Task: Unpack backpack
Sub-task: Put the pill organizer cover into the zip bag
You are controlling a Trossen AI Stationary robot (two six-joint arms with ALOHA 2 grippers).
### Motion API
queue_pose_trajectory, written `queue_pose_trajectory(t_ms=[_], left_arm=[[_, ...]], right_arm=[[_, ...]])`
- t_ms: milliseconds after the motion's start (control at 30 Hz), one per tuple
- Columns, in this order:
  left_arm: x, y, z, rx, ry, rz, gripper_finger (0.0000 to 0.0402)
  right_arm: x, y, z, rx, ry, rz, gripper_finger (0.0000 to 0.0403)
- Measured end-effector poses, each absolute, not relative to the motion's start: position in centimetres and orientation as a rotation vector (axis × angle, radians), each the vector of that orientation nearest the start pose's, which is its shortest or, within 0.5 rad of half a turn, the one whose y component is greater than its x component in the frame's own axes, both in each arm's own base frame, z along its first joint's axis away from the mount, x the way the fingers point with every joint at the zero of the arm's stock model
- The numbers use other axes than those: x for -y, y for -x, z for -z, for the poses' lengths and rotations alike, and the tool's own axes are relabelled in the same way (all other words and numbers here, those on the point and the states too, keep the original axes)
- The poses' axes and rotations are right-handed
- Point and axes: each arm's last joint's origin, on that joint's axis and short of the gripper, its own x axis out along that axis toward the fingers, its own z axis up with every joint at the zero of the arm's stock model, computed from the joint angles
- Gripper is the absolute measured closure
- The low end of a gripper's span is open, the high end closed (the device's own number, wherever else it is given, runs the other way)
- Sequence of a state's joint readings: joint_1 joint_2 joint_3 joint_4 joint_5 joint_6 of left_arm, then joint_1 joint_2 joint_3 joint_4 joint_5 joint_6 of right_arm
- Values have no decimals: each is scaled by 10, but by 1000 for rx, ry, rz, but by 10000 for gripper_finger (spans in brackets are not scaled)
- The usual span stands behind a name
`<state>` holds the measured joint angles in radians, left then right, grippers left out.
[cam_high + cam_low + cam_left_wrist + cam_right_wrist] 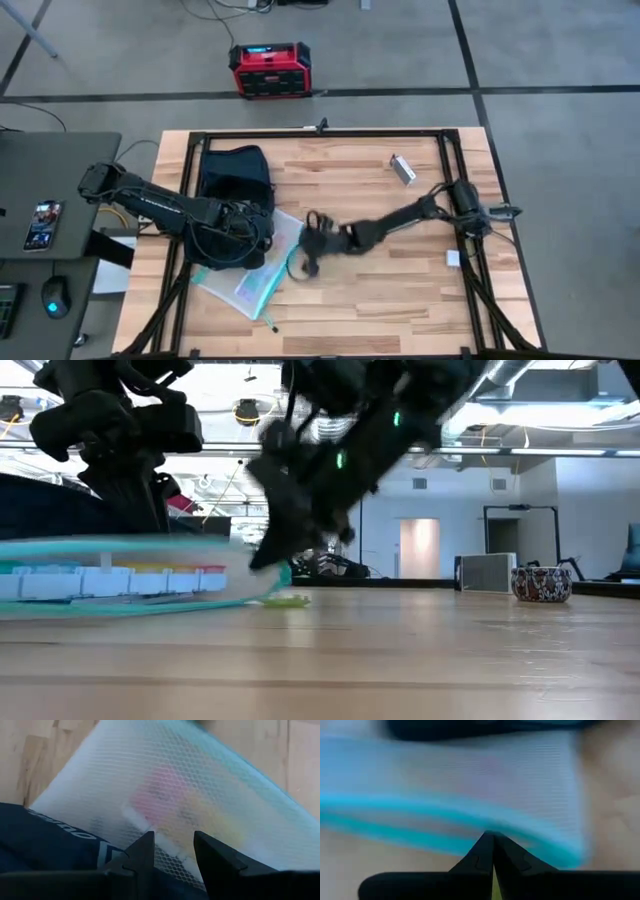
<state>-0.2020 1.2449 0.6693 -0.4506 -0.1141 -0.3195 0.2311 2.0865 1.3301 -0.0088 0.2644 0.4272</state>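
Observation:
The dark navy backpack (pixel 232 185) lies at the table's left, its fabric (pixel 45 845) also in the left wrist view. A clear mesh pouch with teal trim (pixel 258 268) lies flat on the wood, its far end at the backpack's mouth; coloured things show inside it (pixel 110 582). My left gripper (pixel 173 851) is open over the place where pouch and backpack meet; I cannot tell whether it touches them. My right gripper (pixel 308 250) is shut at the pouch's right edge. My right gripper's shut fingers meet at the pouch's teal rim (pixel 485 827), near its right corner. They come slanting down from the table's right side. A thin yellow-green sliver (pixel 495 887) shows between the fingers. Blur hides how much of the rim they have; the pouch rests on the table.
A red-black box (pixel 270 68) stands on the floor beyond the table. A small silvery object (pixel 402 168) lies at the far right of the table, a white piece (pixel 452 258) at its right edge. A desk with phone (pixel 45 225) and mouse (pixel 55 297) is to the left.

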Motion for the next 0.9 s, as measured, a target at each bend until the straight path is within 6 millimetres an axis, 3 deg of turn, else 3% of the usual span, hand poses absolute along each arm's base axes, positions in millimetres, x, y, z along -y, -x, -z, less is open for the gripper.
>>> queue_pose_trajectory(t_ms=[133, 367, 500, 900], left_arm=[[41, -220, -188, -1015, 116, -75, 277], [41, -220, -188, -1012, 111, -75, 276], [41, -220, -188, -1011, 108, -81, 276], [41, -220, -188, -1012, 105, -81, 276]], right_arm=[[-115, -412, -137, -857, -227, 147, 403], [-123, -398, -134, -948, -221, 241, 403], [-105, -398, -132, -950, -216, 381, 403], [-65, -410, -131, -900, -249, 441, 403]])
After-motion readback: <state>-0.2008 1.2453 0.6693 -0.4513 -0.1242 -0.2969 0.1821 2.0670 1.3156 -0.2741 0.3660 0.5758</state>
